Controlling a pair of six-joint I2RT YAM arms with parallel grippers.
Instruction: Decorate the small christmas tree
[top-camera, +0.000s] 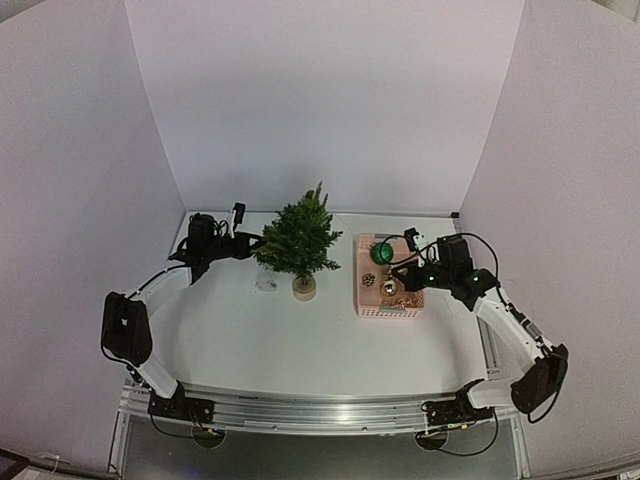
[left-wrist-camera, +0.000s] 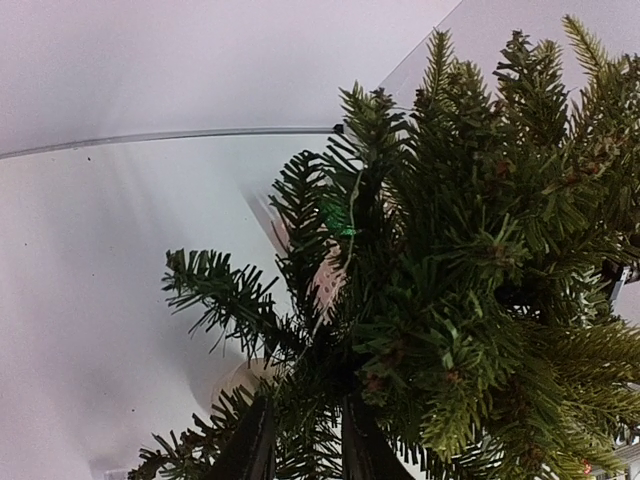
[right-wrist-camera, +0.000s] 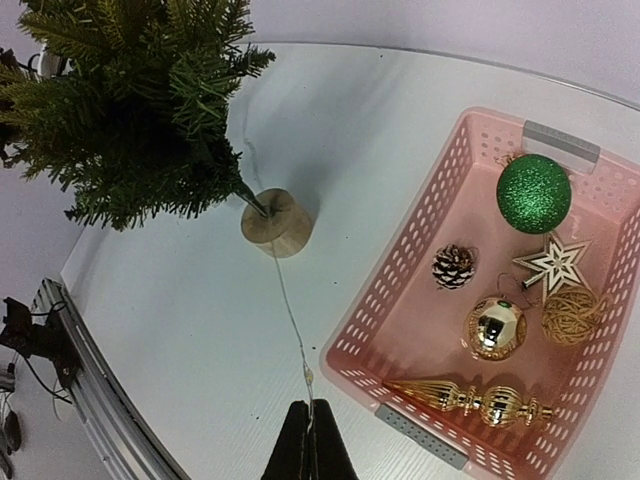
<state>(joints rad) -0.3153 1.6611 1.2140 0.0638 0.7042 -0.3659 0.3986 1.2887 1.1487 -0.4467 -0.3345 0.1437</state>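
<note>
My left gripper (left-wrist-camera: 308, 445) sits in the left side of the small christmas tree (top-camera: 298, 240). Its jaws are a little apart with needles between them, and I cannot tell whether they press on a twig. The tree stands upright on the white table (top-camera: 230, 340), its round wooden base (right-wrist-camera: 276, 222) flat on the surface. Right of the tree, my right gripper (right-wrist-camera: 308, 415) is clenched on a thin wire (right-wrist-camera: 290, 300) that leads to the tree's base. Further right of the tree, a pink basket (right-wrist-camera: 400, 270) holds a green glitter ball (right-wrist-camera: 534, 194), a pine cone (right-wrist-camera: 453, 267), a star (right-wrist-camera: 553, 262), a gold ball (right-wrist-camera: 494, 328), a twine ball (right-wrist-camera: 570, 317) and a long gold drop (right-wrist-camera: 470, 398).
</note>
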